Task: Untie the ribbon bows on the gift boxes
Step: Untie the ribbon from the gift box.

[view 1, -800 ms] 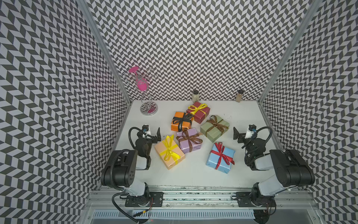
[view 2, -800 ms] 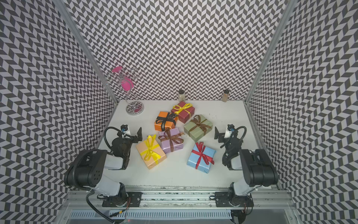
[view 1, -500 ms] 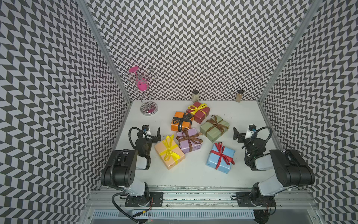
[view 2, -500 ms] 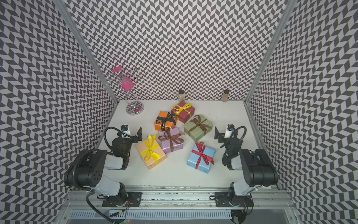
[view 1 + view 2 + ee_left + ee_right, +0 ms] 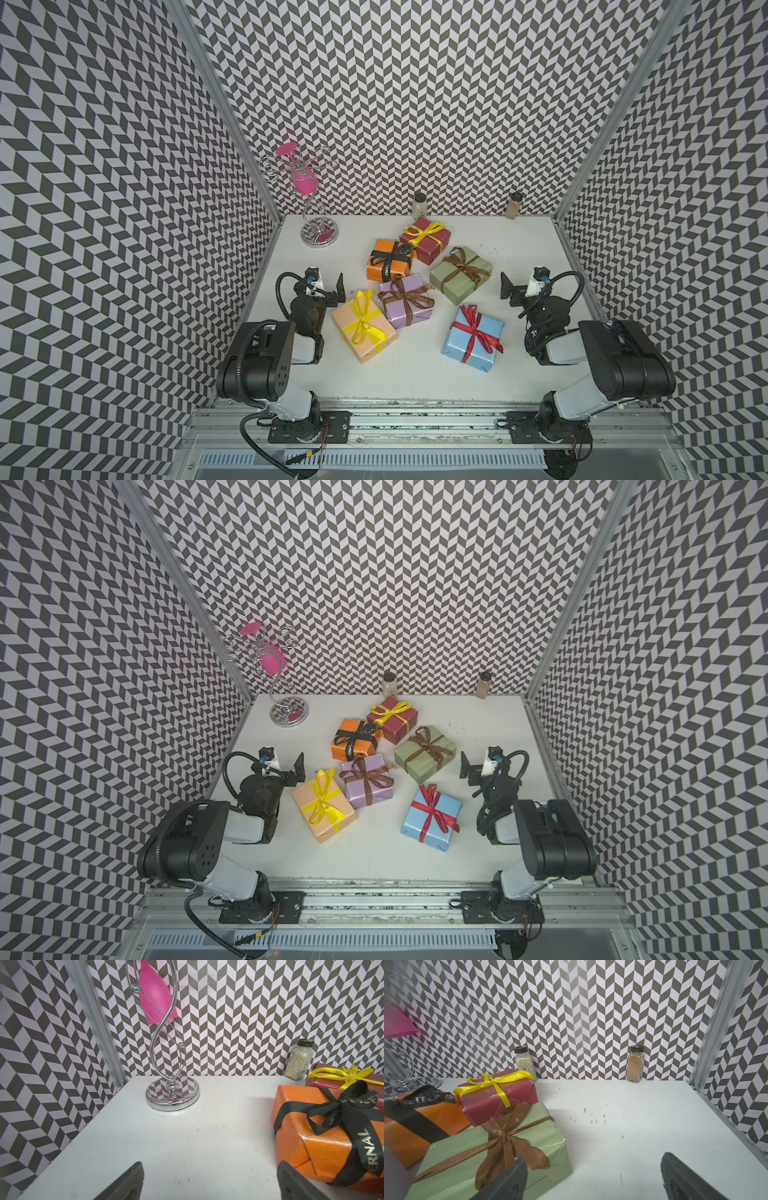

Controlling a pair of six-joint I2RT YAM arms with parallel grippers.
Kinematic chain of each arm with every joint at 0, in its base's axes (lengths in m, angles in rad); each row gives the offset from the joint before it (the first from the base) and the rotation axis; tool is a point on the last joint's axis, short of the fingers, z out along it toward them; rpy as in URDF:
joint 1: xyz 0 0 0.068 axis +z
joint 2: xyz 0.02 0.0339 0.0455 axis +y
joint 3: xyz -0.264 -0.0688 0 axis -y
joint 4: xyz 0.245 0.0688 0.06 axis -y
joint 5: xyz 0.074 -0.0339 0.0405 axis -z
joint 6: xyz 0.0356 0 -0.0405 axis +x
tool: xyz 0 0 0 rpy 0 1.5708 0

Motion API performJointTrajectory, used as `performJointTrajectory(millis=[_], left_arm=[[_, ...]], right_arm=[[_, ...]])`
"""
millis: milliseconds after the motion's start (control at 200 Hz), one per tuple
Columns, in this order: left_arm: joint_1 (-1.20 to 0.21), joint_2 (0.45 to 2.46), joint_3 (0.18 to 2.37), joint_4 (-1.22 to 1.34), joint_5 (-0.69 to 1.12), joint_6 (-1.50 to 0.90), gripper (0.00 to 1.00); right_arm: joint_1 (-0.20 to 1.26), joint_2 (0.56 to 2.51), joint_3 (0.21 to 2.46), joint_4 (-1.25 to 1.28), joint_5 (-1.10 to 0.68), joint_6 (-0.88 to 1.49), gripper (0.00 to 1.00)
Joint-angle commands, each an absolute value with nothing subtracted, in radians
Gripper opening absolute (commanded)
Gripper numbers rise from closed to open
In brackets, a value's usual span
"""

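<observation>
Nothing has shifted since the earlier frames: I note both the left gripper [image 5: 209,1180] and right gripper [image 5: 593,1176] spread wide, empty, flanking six gift boxes [image 5: 457,347] clustered on the tabletop [image 5: 415,382], all ribbon bows [image 5: 405,296] tied.

Seeing dark red box [image 5: 438,243] lying flat at back of surface [image 5: 415,386], wearing yellow bow [image 5: 424,230]. Just beside: orange box [image 5: 400,269] wearing black lettered bow [image 5: 394,254]. Mid-cluster: sage green box [image 5: 459,293] wearing brown bow [image 5: 461,266], lilac box [image 5: 419,314] wearing dark brown bow [image 5: 405,293]. Nearer: peach box [image 5: 344,314] wearing bright yellow bow [image 5: 361,318], light blue box [image 5: 457,343] sitting apart, wearing shiny red bow [image 5: 476,332]. Finding all tied.
</observation>
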State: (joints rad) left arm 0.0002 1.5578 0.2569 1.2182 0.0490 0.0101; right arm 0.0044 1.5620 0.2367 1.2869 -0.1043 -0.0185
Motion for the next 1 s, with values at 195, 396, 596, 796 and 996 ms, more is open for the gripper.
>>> performJointTrajectory(millis=[195, 396, 596, 796, 996], left_arm=[[-0.002, 1.55, 0.259, 1.253, 0.043, 0.022, 1.0], [0.009, 1.414, 0.329, 0.995, 0.127, 0.054, 1.0], [0.023, 1.261, 0.536, 0.573, 0.231, 0.247, 1.0], [0.022, 1.153, 0.72, 0.21, 0.532, 0.363, 1.0], [-0.008, 1.087, 0.669, 0.221, 0.564, 0.284, 1.0]], right_arm=[[0.009, 1.554, 0.242, 1.337, -0.111, -0.031, 0.99], [-0.001, 1.399, 0.382, 0.956, -0.174, -0.043, 0.99], [-0.004, 1.259, 0.608, 0.467, -0.286, -0.259, 0.99], [0.001, 1.269, 0.892, -0.121, -0.742, -0.406, 0.94], [0.172, 1.284, 0.966, -0.241, -0.775, -0.301, 0.84]])
